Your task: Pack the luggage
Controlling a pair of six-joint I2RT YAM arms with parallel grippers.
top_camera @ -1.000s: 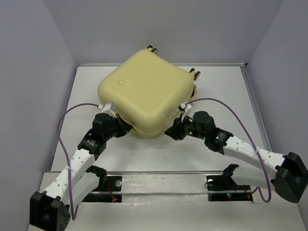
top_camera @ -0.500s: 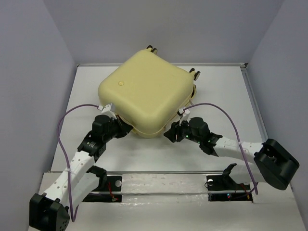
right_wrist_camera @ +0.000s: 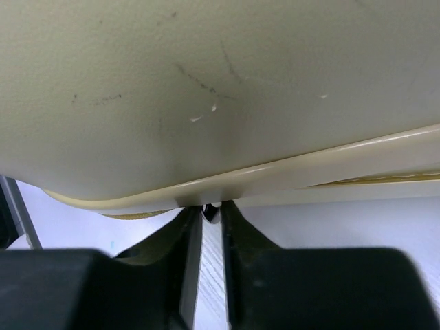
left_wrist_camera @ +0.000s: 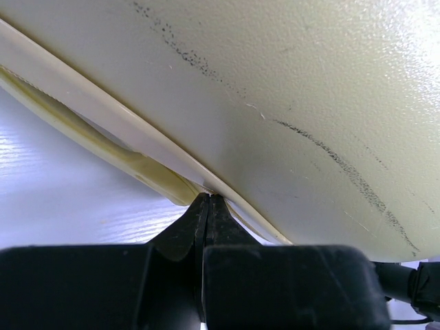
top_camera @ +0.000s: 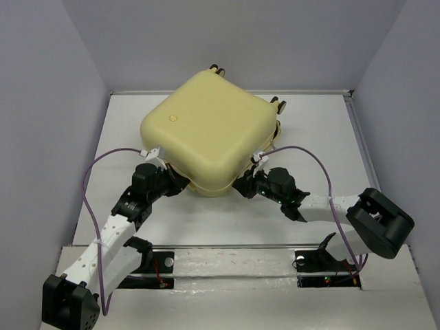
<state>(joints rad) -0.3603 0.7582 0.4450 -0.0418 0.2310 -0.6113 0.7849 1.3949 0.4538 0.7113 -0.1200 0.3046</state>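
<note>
Two sets of jaws are meeting the luggage [top_camera: 206, 134] at its near corner, low on the seam where the two pale yellow shells join. The luggage is lying flat and closed on the bench [top_camera: 323, 144], turned cornerwise, with its caster wheels [top_camera: 278, 105] showing along the far edges. The left jaws are pressing together with their tips right at the seam; whether anything thin is sitting between them is not showing. The right jaws are standing a slit apart just under the rim, and it is impossible to tell whether they are pinching something there. The shell is looking stiff and smooth, so it is likely to be slipping out of any pinch on its broad curved face, and it is probably too bulky for lifting whole. The raised rim or the seam band along it is offering the only real purchase, so opening is probably calling for a grip there.
</note>
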